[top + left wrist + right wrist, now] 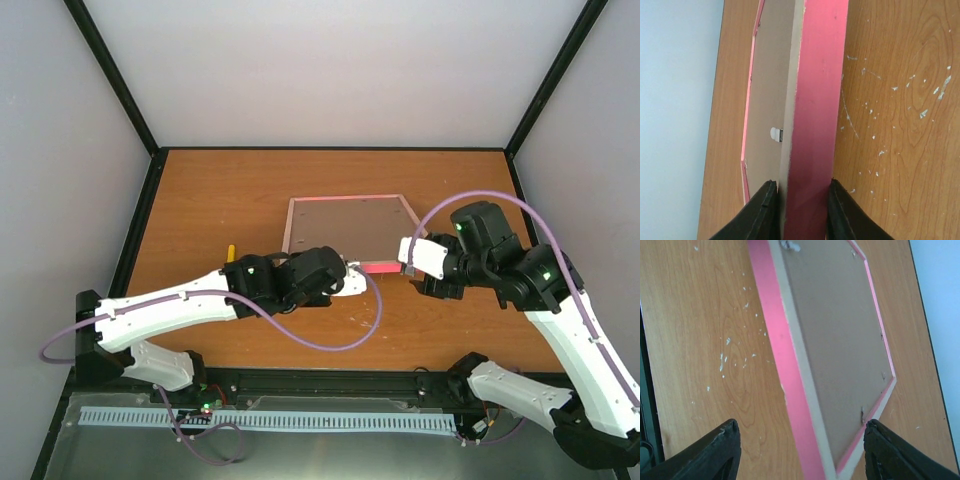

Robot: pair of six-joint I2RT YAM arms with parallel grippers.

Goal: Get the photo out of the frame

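left gripper (801,184): fingers (762,212) are pinching the frame (815,100) across its near pink rail. One pad is sitting on the outer face, the other on the inner lip beside the backing board (767,90). Both sides look in contact, so I'm reading it as clamped on.

right gripper (801,426): its fingers are standing wide apart, straddling the near-right corner and touching nothing.

The frame is held at a tilt over the table (200,200), brown back facing up. The gripped rail is up off the wood.

The photo isn't showing in any view. I'm assuming it's sitting under the board.

Handling, my read:
- The frame is behaving as a rigid, fairly light body. The rail is thin and smooth-painted, so pads are likely slipping if the pinch is loose.
- A pane may be sitting inside, so I'm avoiding twist and drops.
- The board is stiff and the retaining tabs (862,414) are holding it in; a white tab (775,134) is showing near the left pinch. Those need turning before anything lifts.
- The photo is paper: limp, easy to crease, and lying flat with no edge offered.
- I'm planning to take it lightly at a corner or edge once the board is out, not on the face.
- The left is anchoring the rail, which leaves the right for working the tabs.
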